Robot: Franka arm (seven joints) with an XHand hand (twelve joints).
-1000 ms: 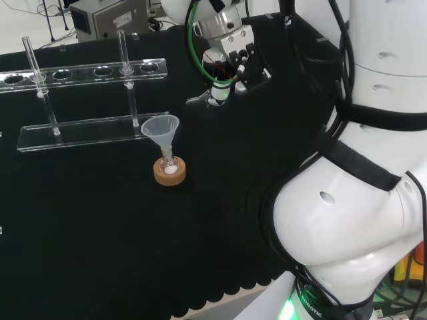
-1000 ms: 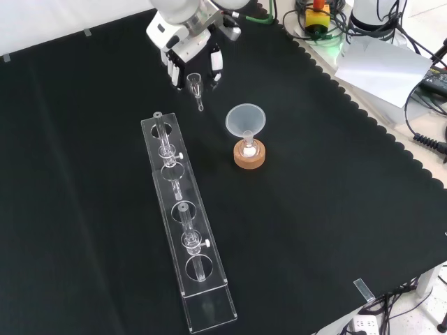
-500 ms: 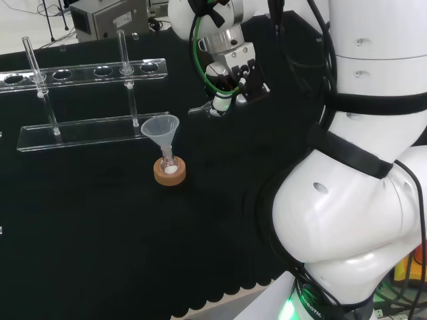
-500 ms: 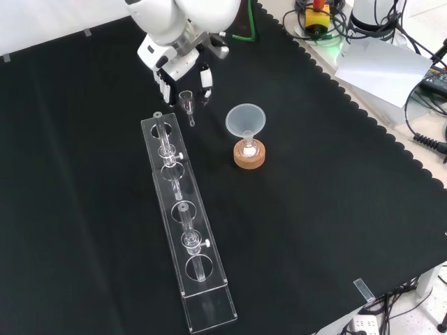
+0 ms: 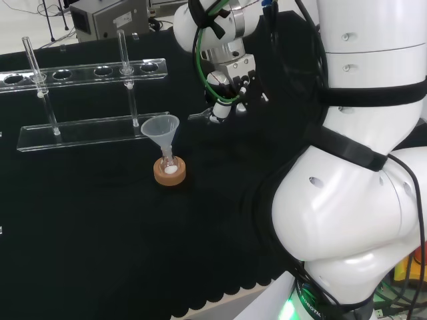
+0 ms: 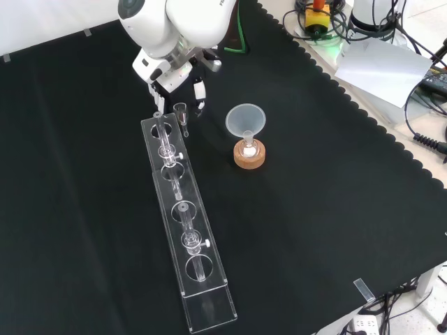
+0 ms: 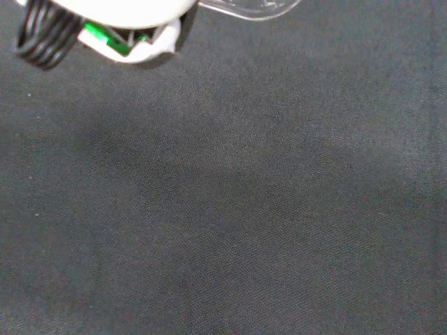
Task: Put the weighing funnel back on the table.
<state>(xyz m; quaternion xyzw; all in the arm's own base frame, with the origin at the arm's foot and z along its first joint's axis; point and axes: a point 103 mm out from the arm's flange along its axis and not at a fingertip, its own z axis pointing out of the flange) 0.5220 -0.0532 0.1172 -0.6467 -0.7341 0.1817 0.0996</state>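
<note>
Black cloth covers the bench, scalloped at its edges, with cables and gear beyond.

- Black and white robot hand hangs over the cloth, fingers pointing down. Fingers curl in and pinch the small clear weighing funnel, which hangs just under the fingertips, cup up and stem down in the front view. The head view has the same piece sticking out sideways from below the hand.
- Cannot tell whether the stem tip touches the cloth. Judged as held just above it, not yet set down.
- Wrist view: bare cloth beneath the palm, with a sliver of the clear piece at the frame edge.
- Long clear plastic rack ends just beside the stem. One of its upright glass tubes stands close below the hand in the front view.
- Big clear cone-shaped funnel sits in a small flask on a tan cork ring, near the hand, to the right in the front view.

Risks, as judged:
- Lowering here could knock the stem against the rack end or the tube, since there is little room between them.
- Letting go while the piece hangs stem down would make it topple and roll, perhaps under the rack.
- A sideways sweep of the hand toward the big funnel could tip it off its ring.
</note>
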